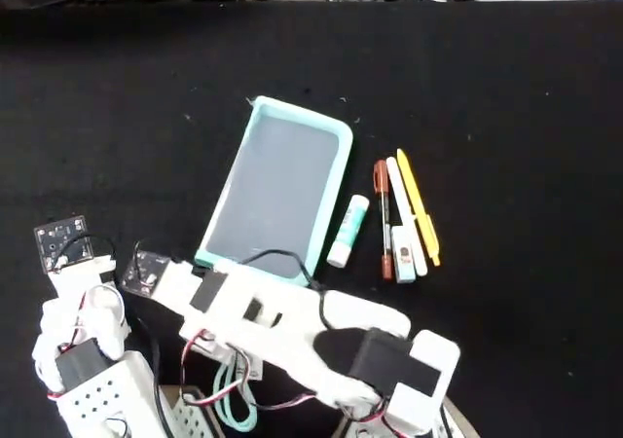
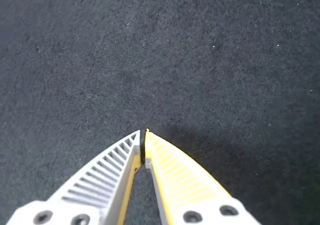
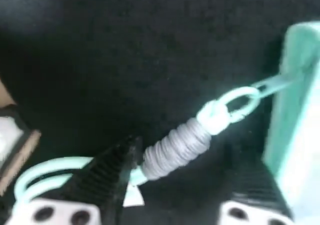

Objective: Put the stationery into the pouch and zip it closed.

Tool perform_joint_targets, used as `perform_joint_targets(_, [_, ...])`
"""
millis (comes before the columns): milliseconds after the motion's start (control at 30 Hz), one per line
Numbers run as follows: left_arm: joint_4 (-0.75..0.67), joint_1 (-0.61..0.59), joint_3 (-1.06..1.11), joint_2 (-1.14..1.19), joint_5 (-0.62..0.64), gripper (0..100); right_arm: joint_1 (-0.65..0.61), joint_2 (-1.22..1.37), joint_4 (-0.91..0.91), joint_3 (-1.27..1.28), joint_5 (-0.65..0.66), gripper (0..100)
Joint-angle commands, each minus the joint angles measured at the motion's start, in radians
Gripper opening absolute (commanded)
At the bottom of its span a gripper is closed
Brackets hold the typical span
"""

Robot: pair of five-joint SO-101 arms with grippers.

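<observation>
On the black tabletop [image 1: 506, 88], a teal pouch [image 1: 282, 190] with a grey mesh face is laid flat near the middle. Just beside it a white glue stick [image 1: 348, 230] is seen, then a brown pen [image 1: 383, 219], a white pen [image 1: 404, 219] and a yellow pen [image 1: 419, 207], side by side. The right hand [image 3: 190, 157] is spread wide at the pouch's corner nearest the arms, with the zip's pull cord [image 3: 175, 145] lying between its fingers [image 3: 107, 177]. The left hand [image 2: 143, 133] is pressed together on nothing, over bare tabletop.
</observation>
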Motion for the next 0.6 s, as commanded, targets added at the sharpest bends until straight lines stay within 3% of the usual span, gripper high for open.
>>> perform_joint_targets(0, [-0.009, 0.008, 0.016, 0.002, -0.005, 3, 0.057, -0.002, 0.006, -0.016, 0.006, 0.8])
perform_joint_targets(333, [-0.009, 0.008, 0.016, 0.002, -0.005, 3, 0.299, -0.463, 0.012, 0.283, 0.161, 1.2])
perform_joint_targets(567, [-0.009, 0.008, 0.016, 0.002, -0.005, 3, 0.483, -0.915, -0.034, 0.518, 0.172, 1.7])
